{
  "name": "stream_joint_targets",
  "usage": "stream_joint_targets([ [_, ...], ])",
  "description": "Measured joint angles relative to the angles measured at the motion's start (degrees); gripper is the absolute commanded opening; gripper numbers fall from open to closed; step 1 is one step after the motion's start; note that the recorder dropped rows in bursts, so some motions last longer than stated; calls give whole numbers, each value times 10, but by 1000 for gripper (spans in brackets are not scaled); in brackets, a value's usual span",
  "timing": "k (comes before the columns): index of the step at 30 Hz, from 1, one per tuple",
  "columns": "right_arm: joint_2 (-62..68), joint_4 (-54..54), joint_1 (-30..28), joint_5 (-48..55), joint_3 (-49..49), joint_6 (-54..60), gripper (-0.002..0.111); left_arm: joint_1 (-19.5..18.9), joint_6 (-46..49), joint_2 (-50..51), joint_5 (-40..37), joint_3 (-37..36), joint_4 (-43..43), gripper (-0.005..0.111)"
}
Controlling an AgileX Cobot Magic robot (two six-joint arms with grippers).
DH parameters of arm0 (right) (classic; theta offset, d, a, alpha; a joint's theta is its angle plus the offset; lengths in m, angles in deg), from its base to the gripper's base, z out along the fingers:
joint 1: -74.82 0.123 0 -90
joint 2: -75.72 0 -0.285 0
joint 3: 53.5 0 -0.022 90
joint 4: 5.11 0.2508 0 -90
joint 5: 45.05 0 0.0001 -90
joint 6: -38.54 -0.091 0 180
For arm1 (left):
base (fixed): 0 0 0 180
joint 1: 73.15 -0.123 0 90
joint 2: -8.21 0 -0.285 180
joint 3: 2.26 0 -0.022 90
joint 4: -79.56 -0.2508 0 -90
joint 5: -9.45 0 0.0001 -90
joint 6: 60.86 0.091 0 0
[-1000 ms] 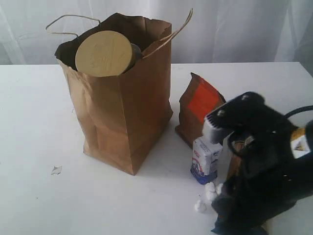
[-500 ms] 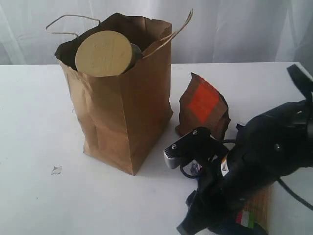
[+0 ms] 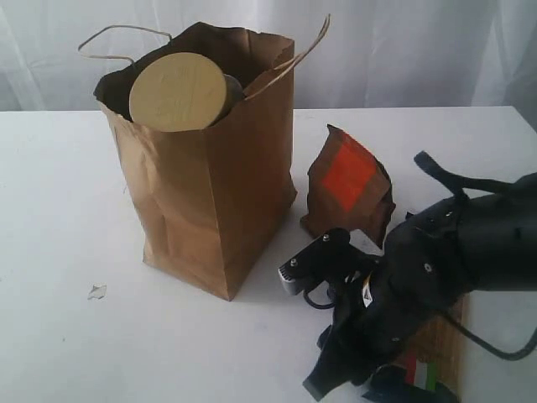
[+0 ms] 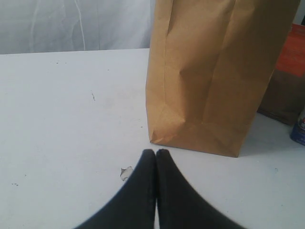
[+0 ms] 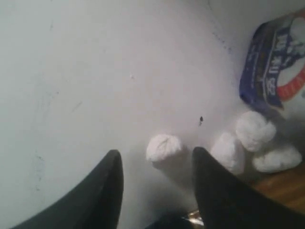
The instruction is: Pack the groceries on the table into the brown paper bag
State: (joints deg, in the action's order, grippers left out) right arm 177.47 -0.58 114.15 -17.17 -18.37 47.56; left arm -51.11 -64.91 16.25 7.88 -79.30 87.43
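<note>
The brown paper bag stands upright on the table, and a tan-lidded jar shows in its mouth. Right of the bag stands the brown pouch with the orange-red label. My right arm leans low over the table in front of the pouch and hides the small carton in the exterior view. The right gripper is open and holds nothing. The white-blue carton stands just beyond it. The spaghetti pack lies under the arm. My left gripper is shut and empty, near the bag's base.
Several small white lumps lie on the table by the carton, one just ahead of the gap between my right fingers. A small torn scrap lies left of the bag, close to my left fingertips.
My right arm has swung down and to the left, and now covers the carton and the white lumps in the exterior view. The bag and pouch have not moved.
</note>
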Motion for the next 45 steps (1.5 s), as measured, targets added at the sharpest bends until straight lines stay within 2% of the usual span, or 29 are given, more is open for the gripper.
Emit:
stream_joint_targets([
  [1, 9, 0, 0, 0, 0, 0, 42, 0, 0, 0, 0, 0, 0, 0],
  [3, 18, 0, 0, -3, 0, 0, 29, 0, 0, 0, 0, 0, 0, 0],
  [4, 20, 5, 0, -3, 0, 0, 17, 0, 0, 0, 0, 0, 0, 0],
  [7, 21, 21, 0, -6, 0, 1, 5, 0, 0, 0, 0, 0, 0, 0],
  [9, 21, 30, 0, -7, 0, 5, 1, 0, 0, 0, 0, 0, 0, 0],
  [18, -66, 37, 18, -7, 0, 5, 0, 0, 0, 0, 0, 0, 0, 0],
  [24, -146, 37, 48, 46, -19, 5, 0, 0, 0, 0, 0, 0, 0, 0],
  [33, -230, 5, 53, 123, -128, 5, 0, 0, 0, 0, 0, 0, 0, 0],
  [45, -219, -96, 48, 110, -295, -21, 0, 0, 0, 0, 0, 0, 0, 0],
])
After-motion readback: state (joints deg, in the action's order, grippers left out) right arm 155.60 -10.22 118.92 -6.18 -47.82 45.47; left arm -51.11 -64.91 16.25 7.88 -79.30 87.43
